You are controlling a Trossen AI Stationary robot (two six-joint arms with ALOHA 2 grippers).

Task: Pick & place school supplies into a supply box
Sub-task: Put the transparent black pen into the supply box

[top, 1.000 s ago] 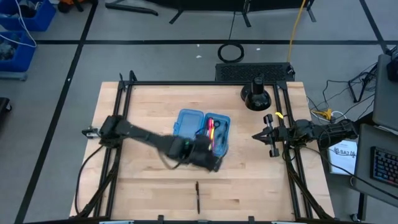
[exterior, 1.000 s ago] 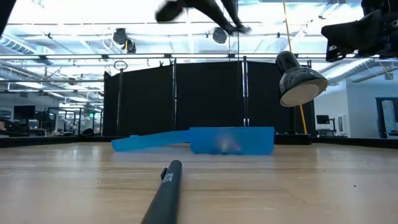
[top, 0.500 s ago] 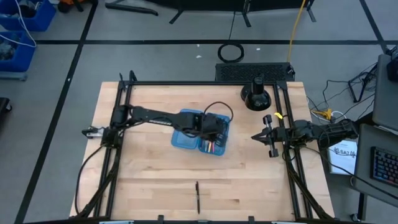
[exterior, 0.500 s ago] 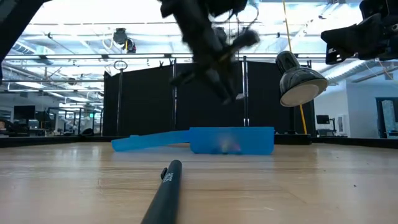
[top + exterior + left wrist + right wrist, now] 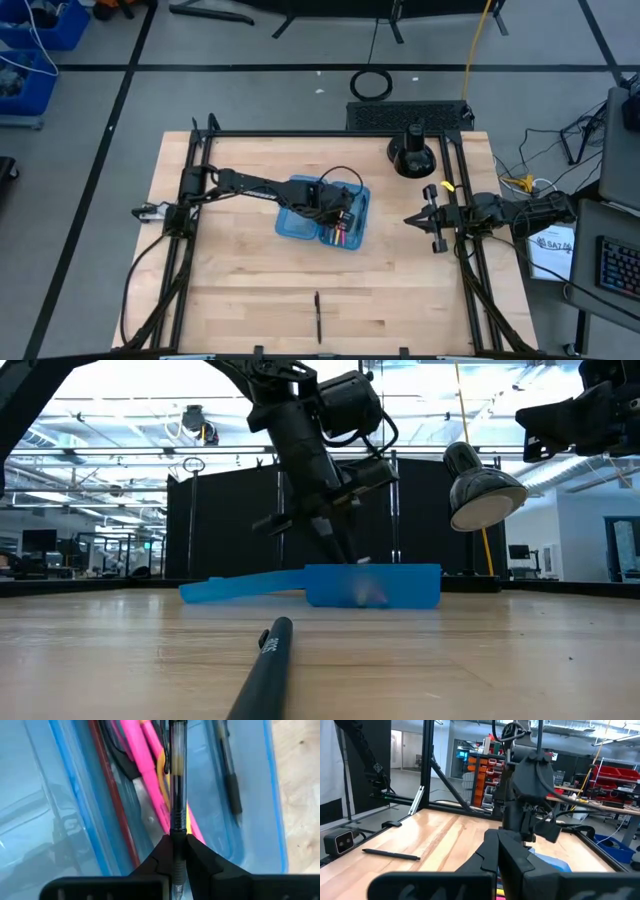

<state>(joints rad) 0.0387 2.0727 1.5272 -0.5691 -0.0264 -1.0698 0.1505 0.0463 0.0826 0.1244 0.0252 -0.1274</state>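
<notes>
Mostly done: left gripper (image 5: 179, 840) fingers pinch a black pen (image 5: 177, 780) over the loaded supply box (image 5: 300, 226) mid-frame, right gripper (image 5: 428, 218) fingers closed and idle, one dark pen (image 5: 318, 316) left on the bench (image 5: 230, 290) at bottom.

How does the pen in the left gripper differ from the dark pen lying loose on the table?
The held pen is clamped between the left gripper's fingers above the open blue supply box; the loose pen lies flat on bare wood near the table's front edge, untouched. The held pen has a clear barrel; the loose pen is solid dark. Both are slim pens.
</notes>
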